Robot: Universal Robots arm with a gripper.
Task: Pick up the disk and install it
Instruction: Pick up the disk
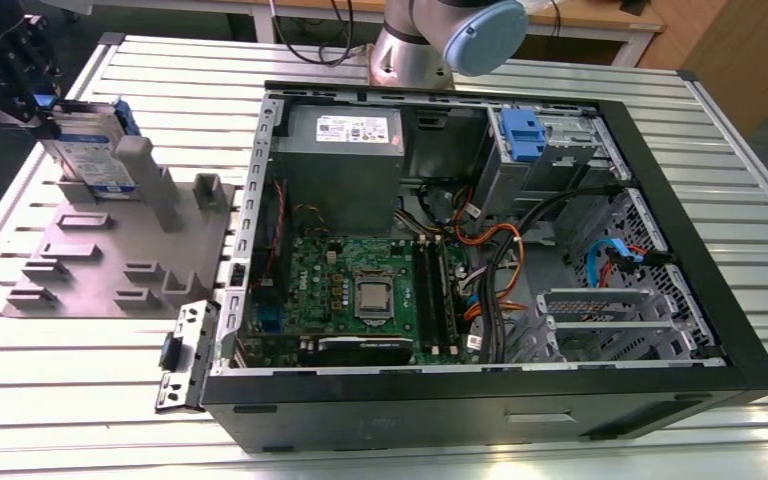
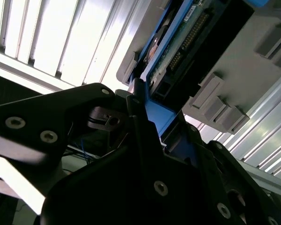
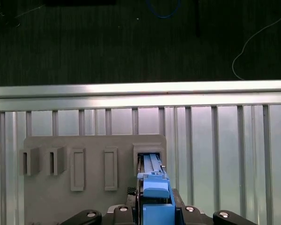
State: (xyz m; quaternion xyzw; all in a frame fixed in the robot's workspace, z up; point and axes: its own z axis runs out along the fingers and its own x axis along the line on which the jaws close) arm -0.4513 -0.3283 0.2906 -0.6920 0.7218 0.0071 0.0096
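Clamped between jaws: top edge of disk (image 1: 88,150). Standing on edge straight below jaws, long axis pointing away from jaws, lower end seated in holder (image 1: 91,240) slot.

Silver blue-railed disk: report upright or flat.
Upright: the silver blue-railed disk stands on edge in a slot of the grey holder block.

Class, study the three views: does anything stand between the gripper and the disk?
Nothing visible does. The gripper sits right at the upper edge of the disk, which stands upright in a slot of the grey holder.
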